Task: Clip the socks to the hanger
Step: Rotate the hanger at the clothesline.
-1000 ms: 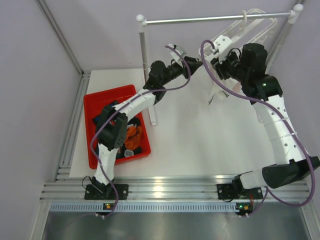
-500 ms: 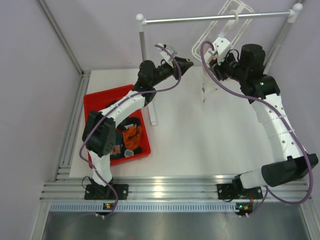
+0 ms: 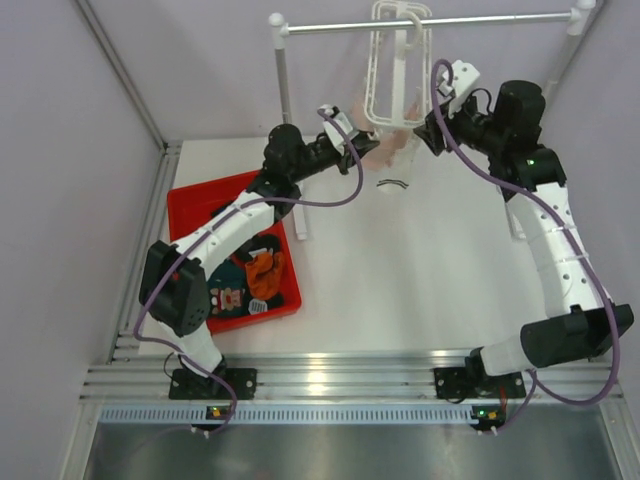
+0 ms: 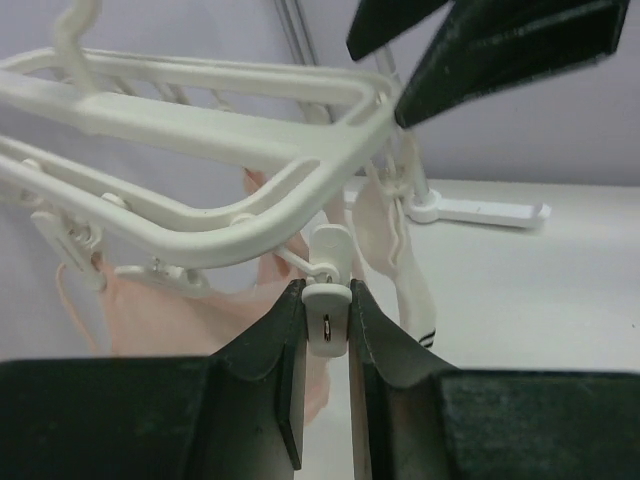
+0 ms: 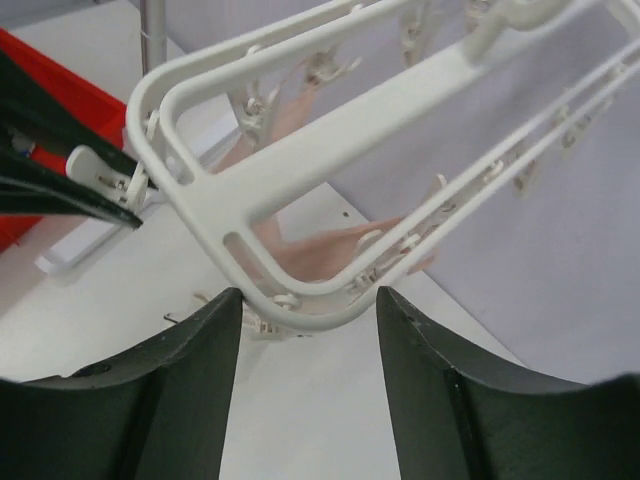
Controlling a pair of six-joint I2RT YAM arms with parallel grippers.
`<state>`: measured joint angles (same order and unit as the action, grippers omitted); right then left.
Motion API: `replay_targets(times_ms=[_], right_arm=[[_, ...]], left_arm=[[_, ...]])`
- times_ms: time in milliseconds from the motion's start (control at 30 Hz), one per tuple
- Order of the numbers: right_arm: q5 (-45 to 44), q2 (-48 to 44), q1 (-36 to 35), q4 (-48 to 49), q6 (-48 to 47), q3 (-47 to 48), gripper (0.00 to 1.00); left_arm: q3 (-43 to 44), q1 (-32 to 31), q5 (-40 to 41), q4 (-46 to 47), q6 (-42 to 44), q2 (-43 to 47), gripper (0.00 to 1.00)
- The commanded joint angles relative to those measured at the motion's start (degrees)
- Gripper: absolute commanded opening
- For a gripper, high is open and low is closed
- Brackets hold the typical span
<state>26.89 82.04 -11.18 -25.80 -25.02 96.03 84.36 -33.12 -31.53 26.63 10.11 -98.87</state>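
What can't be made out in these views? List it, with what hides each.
- Left wrist view: lower half of the clip, and whether it bites the pink sock; the left jaws hide it.
- Top view: some socks in the red bin; the left arm covers them.
- Right wrist view: far end of the hanger; cut off by the frame edges.

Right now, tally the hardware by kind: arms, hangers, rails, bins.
Arms: 2, left arm, right arm
Hangers: 1
Rails: 1
Bins: 1
Total: 5
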Motion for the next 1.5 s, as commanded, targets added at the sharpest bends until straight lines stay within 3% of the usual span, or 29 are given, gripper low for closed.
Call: replay_targets(times_ms=[0, 100, 400, 533, 633, 900, 1167, 1467], right_arm=[[2.8, -4.2, 4.8, 10.2, 7.3, 0.5, 0.58], [7.0, -7.4, 7.7, 12.0, 15.0, -1.5, 0.61], [12.3, -11.3, 8.6, 13.4, 30.5, -4.0, 0.57], [17.2, -12.3, 8.2, 14.1, 37.9, -6.7, 0.46], [17.6, -13.9, 7.3, 15.4, 41.9, -11.9, 0.45], [10.6, -16.8, 3.9, 25.4, 46.3, -22.5, 0.56], [7.3, -14.5, -1.0, 29.8, 45.1, -22.4, 0.56], [2.8, -11.3, -3.8, 27.6, 43.3, -20.2, 0.59]], left_arm=[[4.3, -1.0, -5.2, -7.0, 8.0, 0.1, 0.05], [6.0, -1.0, -4.5, -9.9, 10.7, -0.7, 0.04], [8.1, -2.0, -2.1, -11.3, 11.4, -1.1, 0.01], [8.4, -2.6, -1.8, -11.4, 11.3, -0.9, 0.01], [8.2, -2.7, -2.4, -11.3, 11.8, -0.5, 0.02], [8.0, -3.5, -3.3, -9.9, 10.6, -0.4, 0.05], [9.4, -4.5, -1.9, -11.8, 11.1, -1.0, 0.06], [9.9, -5.0, -1.5, -12.1, 11.1, -1.3, 0.06]])
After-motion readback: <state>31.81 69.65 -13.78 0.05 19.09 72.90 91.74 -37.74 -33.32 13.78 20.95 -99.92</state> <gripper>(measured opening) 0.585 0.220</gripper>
